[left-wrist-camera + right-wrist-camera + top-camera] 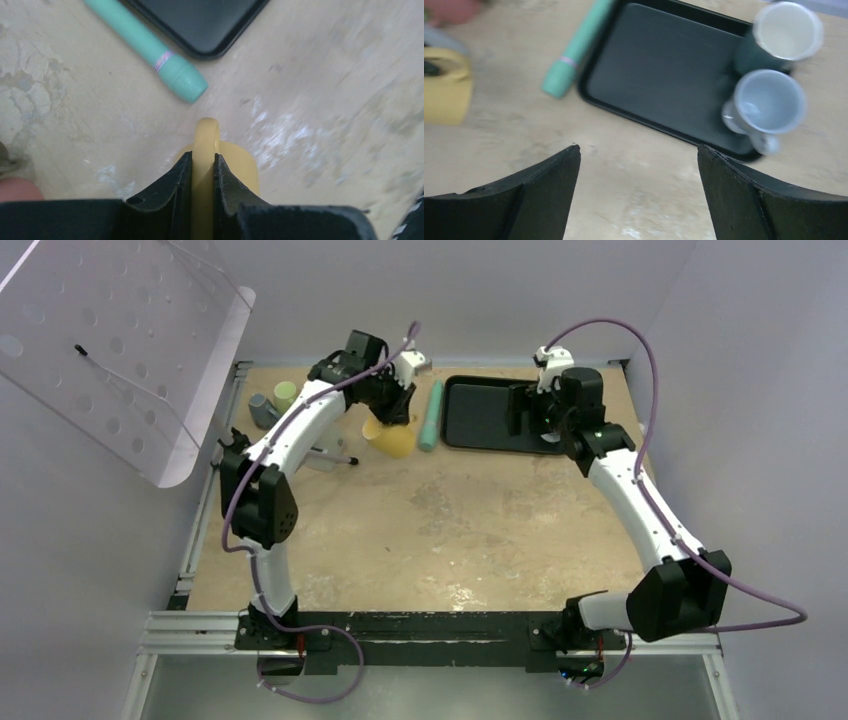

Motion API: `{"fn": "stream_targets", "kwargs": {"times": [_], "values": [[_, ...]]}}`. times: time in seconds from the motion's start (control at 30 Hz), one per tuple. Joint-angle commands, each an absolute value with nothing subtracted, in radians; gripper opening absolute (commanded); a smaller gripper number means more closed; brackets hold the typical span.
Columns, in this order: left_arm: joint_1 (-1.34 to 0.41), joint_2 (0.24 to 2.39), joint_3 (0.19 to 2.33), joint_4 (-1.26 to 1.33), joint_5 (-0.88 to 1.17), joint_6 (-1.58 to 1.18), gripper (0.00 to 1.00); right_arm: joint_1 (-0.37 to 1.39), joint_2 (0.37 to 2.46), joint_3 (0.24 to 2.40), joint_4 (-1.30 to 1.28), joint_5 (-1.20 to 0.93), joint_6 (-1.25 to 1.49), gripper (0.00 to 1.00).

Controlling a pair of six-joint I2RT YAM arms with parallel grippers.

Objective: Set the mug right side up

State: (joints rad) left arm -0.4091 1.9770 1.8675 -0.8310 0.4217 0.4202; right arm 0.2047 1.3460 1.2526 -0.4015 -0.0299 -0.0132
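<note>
The black tray [659, 75] lies at the far right of the table [450, 530]. It carries two vessels at its right end, both upright with mouths up: a dark teal cup [749, 57] with a pale inside, and a pale blue-grey mug [766, 102] with its handle towards the tray's rim. Neither shows any contents, though the view is blurred. A teal cylinder [431, 415] lies on the table just beside the tray's left edge, along it. At the far left stand a grey cup [262, 408] and a light green cup [285, 393], near each other.

The yellow mug [392, 438] is left of the cylinder, close to it but apart, and is tilted rather than upright. Whether it touches the table cannot be told. The left gripper [202, 157] has its black fingers [170, 190] drawn in to a narrow gap and pressed on either side of the mug's handle, which stands up between them.

The right gripper [639, 150] hangs above the tray, its jaws spread wide with nothing between them and touching nothing.
</note>
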Motion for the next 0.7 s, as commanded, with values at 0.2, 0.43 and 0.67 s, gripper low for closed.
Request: {"fn": "stream_targets", "kwargs": {"times": [0.2, 0.43, 0.67], "values": [[-0.406, 1.830, 1.956, -0.616, 0.765, -0.381, 0.00, 0.308, 1.318, 1.040, 0.251, -0.588, 0.522, 0.89], [-0.408, 1.861, 2.009, -0.572, 0.771, -0.438, 0.00, 0.343, 1.320, 0.915, 0.516, -0.710, 0.774, 0.84], [-0.412, 1.878, 2.000, -0.507, 0.797, -0.522, 0.00, 0.392, 1.390, 0.884, 0.698, -0.761, 0.936, 0.79]]}}
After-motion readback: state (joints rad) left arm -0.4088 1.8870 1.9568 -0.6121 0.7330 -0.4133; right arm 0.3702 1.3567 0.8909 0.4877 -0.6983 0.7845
